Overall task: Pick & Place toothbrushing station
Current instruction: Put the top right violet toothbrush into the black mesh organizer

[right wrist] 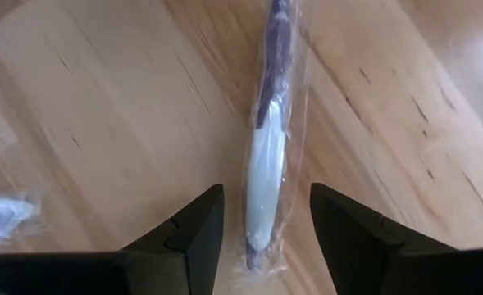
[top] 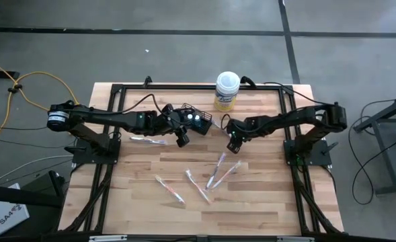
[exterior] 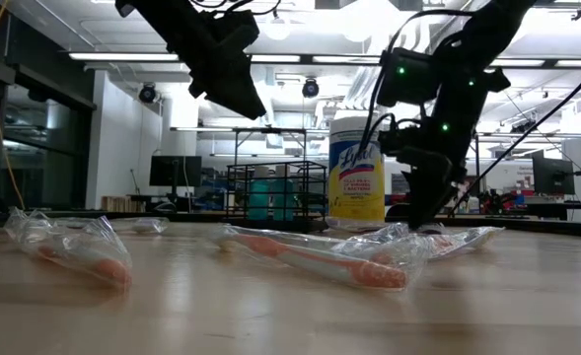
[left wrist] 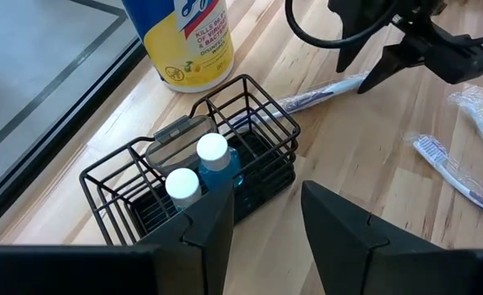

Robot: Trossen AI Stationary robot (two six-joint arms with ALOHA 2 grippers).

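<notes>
Counting stock on the wooden surface (top: pixel 251 202): 1 black wire basket (top: pixel 196 122), 2 small tubes (left wrist: pixel 211 164) w/ white caps and blue-teal bodies, 1 yellow-labelled wipes canister (top: pixel 227 91), and approx. 6 wrapped toothbrushes; exact no. hard to fix where wrappers overlap.

Containers: basket is rectangular, open-topped, thin wire grid, standing at the far centre of the surface, just beside the canister. Contents: both tubes upright, side by side, plus a flat greyish item behind them, type unclear. No brush inside. Canister is closed w/ white lid.

Toothbrushes: slim, pale handles, each in clear plastic sleeve. One (top: pixel 148 140) lies on left side, under the left arm. One w/ purple accents (right wrist: pixel 267 131) lies mid-surface, below the right hand. Remaining four or so (top: pixel 198 185) are scattered in a loose cluster nearer the front edge, one w/ purple accents, the others pink/orange, some crossing each other. Low view shows orange-tipped ones (exterior: pixel 315 258) flat in crinkled wrap.

Left hand (top: pixel 183 136): raised above the surface just beside the basket, fingers parted, nothing held.

Right hand (top: pixel 233 142): directly over a purple-accent brush, fingers spread to either side of it, not closed on it; contact w/ wrapper cannot be told.
</notes>
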